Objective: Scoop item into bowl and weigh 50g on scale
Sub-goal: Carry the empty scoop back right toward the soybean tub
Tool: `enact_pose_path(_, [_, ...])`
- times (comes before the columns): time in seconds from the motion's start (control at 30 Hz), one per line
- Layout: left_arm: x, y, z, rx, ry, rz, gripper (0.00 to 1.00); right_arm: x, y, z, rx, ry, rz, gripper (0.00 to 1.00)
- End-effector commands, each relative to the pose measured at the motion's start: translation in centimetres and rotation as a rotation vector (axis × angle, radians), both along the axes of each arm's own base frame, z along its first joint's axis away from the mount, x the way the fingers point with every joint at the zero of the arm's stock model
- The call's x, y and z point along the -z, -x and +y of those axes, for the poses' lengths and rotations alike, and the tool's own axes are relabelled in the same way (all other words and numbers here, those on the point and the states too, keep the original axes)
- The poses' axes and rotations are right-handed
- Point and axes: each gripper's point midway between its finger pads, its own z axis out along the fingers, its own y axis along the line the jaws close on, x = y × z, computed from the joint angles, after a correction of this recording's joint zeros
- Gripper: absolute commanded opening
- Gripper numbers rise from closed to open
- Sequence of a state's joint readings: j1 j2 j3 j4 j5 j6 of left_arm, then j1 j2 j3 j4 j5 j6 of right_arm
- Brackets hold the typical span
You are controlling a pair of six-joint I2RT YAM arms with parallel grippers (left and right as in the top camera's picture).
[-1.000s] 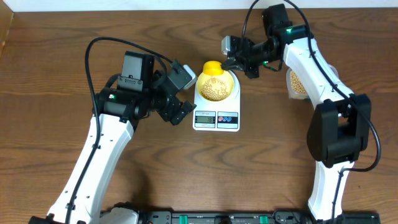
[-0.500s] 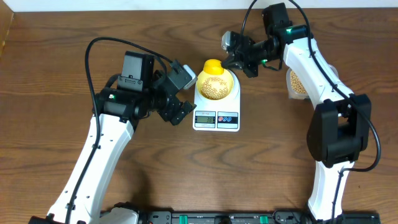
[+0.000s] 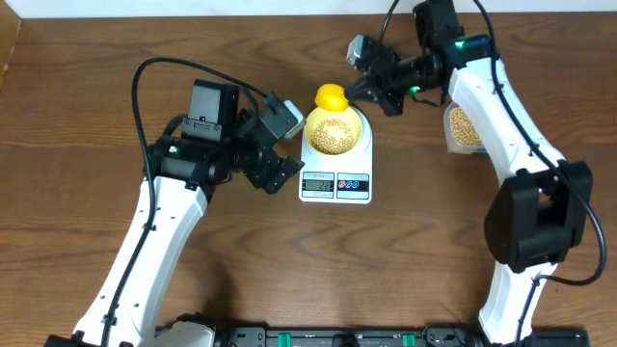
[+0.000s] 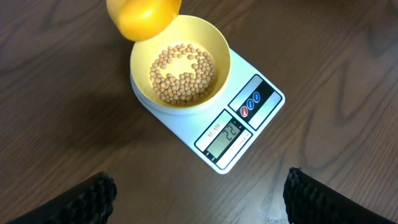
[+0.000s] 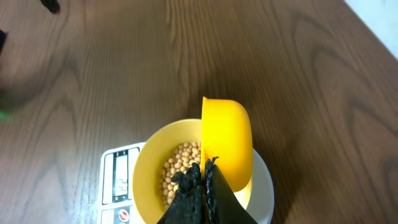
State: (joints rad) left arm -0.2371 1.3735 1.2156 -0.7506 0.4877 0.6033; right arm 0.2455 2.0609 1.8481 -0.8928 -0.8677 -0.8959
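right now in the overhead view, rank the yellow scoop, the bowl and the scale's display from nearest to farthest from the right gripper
From the right gripper:
1. yellow scoop: held in its grip, over the bowl's far rim.
2. bowl: sitting on the scale, just beyond the scoop.
3. display: on the scale's near edge, on the far side of the bowl from the gripper.

Table [image 3: 67, 145]: spreading dark brown wood grain across every view, running in long streaks.
Far edge: meeting a pale white strip [image 3: 193, 8], showing too little to tell wall from floor.
Light: falling evenly, leaving only soft shadows on the wood.
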Motion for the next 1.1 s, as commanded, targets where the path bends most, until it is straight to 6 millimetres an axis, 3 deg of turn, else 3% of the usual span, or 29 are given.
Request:
enact_pose_path(0.0, [0.4,0.2,0.3,0.000,-0.011,0.001,0.88,-3.1,0.9,0.2,0.006,-0.039,-0.026,0.01])
enact_pose_path(0.13, [0.4,0.2,0.3,0.000,-0.011,0.001,0.88,-4.3,0.6,-0.8,0.053,0.022,-0.090,0.01])
enact_pose_path(0.27, [0.4,0.2,0.3,-0.001,-0.010,0.001,0.88,-5.2,-0.9,-2.9,0.210,0.137,-0.133,0.01])
enact_pose_path(0.6, [0.4,0.2,0.3,-0.001,-0.010,0.001,0.88,-5.5,-4.2,-10.4,0.665,0.416,-0.172,0.01])
enact_pose_path(1.07, [0.4,0.2,0.3,-0.001,-0.010,0.001,0.88,-5.9,-5.1,-21.6,1.295,0.642,-0.151,0.01])
